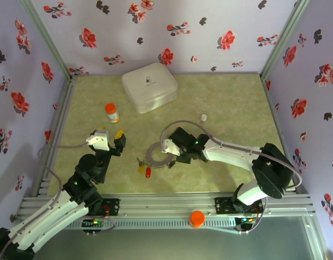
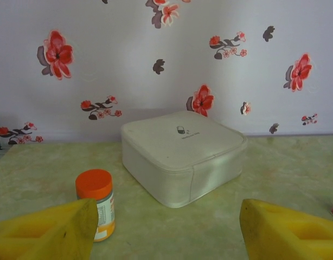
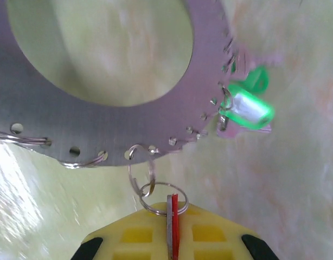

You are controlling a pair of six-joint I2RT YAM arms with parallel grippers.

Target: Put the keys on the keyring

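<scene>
Right wrist view: right gripper (image 3: pixel 170 241), yellow pads closed on a red key (image 3: pixel 172 216) seen edge-on, its long axis pointing straight ahead twd the keyring (image 3: pixel 101 122). Two small split rings (image 3: pixel 142 173) chain the key to a hole in the ring's rim, just beyond the fingertips. The keyring is a flat grey band w/ holes along its edge, lying on the table (image 1: pixel 231 108). A green key (image 3: pixel 248 105) hangs at its right side.

Top view: the ring sits mid-table, w/ the right arm's tips at its right edge. The left gripper (image 1: pixel 119 138) is well apart to the ring's left, jaws wide open w/ nothing between. Its cam faces a pill bottle (image 2: pixel 96 200) and a white case (image 2: pixel 183 157).

The right arm is clearly nearer, so the next move prob. falls to it.
</scene>
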